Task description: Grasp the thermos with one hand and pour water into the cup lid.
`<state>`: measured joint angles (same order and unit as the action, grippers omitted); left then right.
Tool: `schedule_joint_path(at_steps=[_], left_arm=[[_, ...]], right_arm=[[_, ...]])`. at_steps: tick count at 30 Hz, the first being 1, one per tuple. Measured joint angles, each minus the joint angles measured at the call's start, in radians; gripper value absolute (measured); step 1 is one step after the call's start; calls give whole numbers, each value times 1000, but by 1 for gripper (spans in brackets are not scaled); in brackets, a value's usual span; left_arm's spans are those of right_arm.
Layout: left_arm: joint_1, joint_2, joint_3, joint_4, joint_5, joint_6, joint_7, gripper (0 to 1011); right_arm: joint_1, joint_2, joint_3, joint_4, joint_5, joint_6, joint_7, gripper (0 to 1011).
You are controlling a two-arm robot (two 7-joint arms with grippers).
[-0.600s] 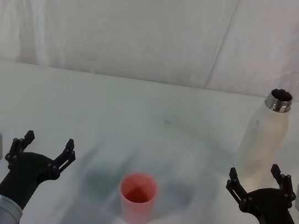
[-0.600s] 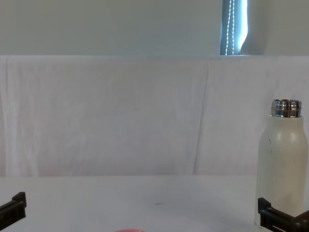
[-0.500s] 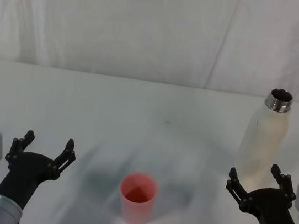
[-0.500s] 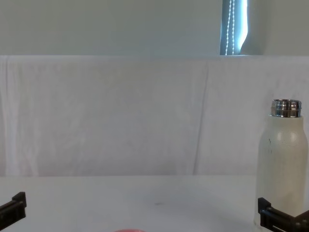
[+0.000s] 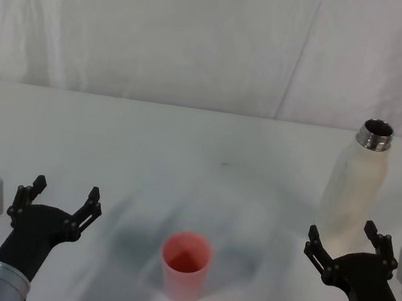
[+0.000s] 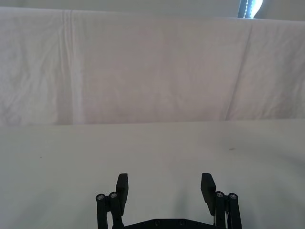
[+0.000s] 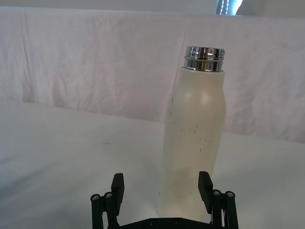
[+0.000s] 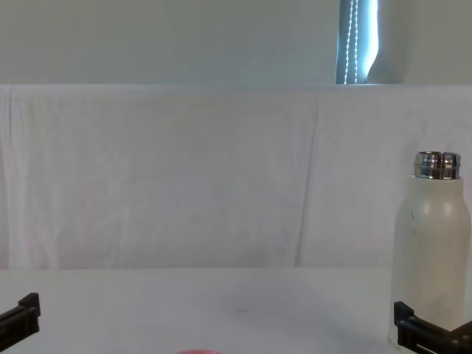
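The thermos (image 5: pixel 353 187) stands upright at the right side of the table (image 5: pixel 185 156), its long axis vertical and its steel neck uncapped. Straight in front of it, on the robot's side, the right gripper (image 5: pixel 349 242) hovers with its jaws spread wide, holding nothing; in the right wrist view the bottle's lower body sits just beyond the gap between the jaws, seemingly a little off centre, though that is hard to judge. The cup lid (image 5: pixel 185 266) stands mouth up near the table's middle, well apart from the thermos. The left gripper (image 5: pixel 59 198) waits at the near left, also spread and empty, much farther from the bottle, so the right arm looks the natural one to reach forward.
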<state>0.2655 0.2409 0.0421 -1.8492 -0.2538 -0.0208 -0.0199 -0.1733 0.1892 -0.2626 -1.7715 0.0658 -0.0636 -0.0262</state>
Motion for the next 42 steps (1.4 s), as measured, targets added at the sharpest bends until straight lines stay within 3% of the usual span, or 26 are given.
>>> schedule_joint_path(at_steps=[42], left_arm=[[0, 0, 0, 0, 0, 0, 0, 1001]], right_arm=[[0, 0, 0, 0, 0, 0, 0, 1003]])
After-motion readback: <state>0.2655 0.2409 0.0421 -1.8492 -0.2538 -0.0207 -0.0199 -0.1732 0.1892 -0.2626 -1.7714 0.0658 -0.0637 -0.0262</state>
